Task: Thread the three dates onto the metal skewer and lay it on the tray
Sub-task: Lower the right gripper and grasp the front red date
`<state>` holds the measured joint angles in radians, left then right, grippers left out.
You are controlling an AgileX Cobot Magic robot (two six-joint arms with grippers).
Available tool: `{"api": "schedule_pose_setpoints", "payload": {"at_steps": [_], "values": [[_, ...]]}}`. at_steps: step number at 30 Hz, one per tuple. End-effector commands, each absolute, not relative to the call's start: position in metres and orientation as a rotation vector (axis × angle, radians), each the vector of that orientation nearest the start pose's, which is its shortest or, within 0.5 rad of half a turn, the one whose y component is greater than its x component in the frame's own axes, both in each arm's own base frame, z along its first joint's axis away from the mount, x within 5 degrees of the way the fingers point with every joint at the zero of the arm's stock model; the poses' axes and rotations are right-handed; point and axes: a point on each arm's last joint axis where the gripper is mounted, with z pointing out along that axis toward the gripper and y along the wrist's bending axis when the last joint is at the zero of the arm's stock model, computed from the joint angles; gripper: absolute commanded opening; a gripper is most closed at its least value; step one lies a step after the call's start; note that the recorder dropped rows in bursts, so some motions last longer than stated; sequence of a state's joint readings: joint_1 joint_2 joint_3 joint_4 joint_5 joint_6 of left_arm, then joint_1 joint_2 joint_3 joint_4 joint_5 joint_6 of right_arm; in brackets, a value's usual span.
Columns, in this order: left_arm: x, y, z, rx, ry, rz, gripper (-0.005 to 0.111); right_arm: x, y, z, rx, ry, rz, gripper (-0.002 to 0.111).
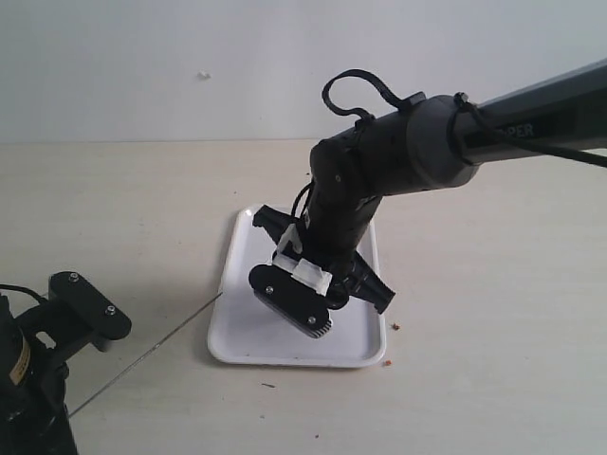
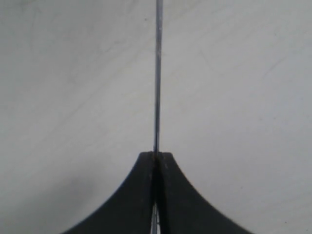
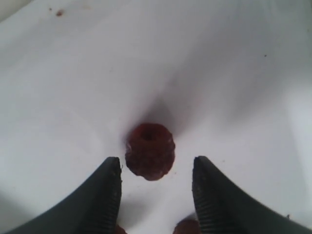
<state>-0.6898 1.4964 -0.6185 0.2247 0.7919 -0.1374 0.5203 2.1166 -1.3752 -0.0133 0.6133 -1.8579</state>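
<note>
The metal skewer [image 1: 152,349] slants from my left gripper [image 1: 59,403] up towards the tray's [image 1: 245,334] left rim. In the left wrist view the skewer [image 2: 157,73] runs straight out from the left gripper [image 2: 156,155], whose jaws are shut on it. My right gripper [image 1: 349,318] hangs low over the tray and hides the dates in the exterior view. In the right wrist view the right gripper [image 3: 156,168] is open over the white tray [image 3: 219,73]. One date [image 3: 149,151] lies just beyond its fingertips. Two more dates [image 3: 187,226] peek in between the fingers.
Tiny reddish crumbs [image 1: 396,326] lie on the pale table right of the tray, another [image 1: 386,361] by its front right corner. A crumb [image 3: 59,13] shows far off in the right wrist view. The right arm [image 1: 427,142] reaches in from the upper right.
</note>
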Motion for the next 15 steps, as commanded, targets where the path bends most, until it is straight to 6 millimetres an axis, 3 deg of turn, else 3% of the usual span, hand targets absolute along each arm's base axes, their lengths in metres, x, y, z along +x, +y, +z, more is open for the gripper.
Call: {"api": "schedule_pose_setpoints", "payload": {"at_steps": [1,15], "values": [[0.171,-0.122,0.156,1.054,2.883,0.214,0.000,0.365,0.211,0.124,-2.692,1.024,-0.292,0.046],[0.171,-0.123,0.156,1.054,2.881,0.212,0.000,0.365,0.211,0.105,-2.721,1.035,-0.262,0.046]]}}
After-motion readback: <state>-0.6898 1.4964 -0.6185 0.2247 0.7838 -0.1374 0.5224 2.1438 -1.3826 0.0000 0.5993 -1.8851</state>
